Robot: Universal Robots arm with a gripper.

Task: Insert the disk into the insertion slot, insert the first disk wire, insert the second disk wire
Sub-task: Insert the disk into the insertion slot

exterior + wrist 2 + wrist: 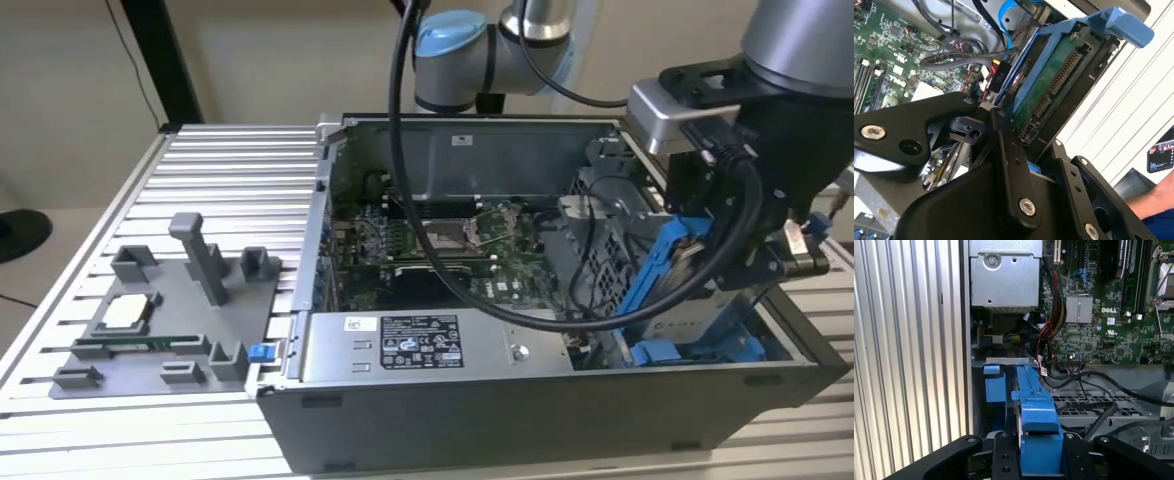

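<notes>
In the exterior view my gripper [731,262] is shut on the disk [674,285], a drive in a bright blue carrier. The disk stands steeply on edge at the right end of the open computer case [534,400]. Its lower end reaches down to the insertion slot [694,350], where blue rails show. In the first wrist view my gripper [1040,460] has a black finger on each side of the blue carrier [1036,415], above the slot's blue rail [994,385]. The second wrist view shows the disk's green board and connectors [1054,85] beyond my gripper [1036,167]. Loose black wires [1089,380] lie beside the bay.
A grey metal box with a sticker [414,345] sits along the case's front wall. The motherboard [441,240] lies behind it. A grey fixture tray [160,320] rests on the ribbed aluminium table at the exterior view's left. A person's blue sleeve [1154,215] shows beyond the case.
</notes>
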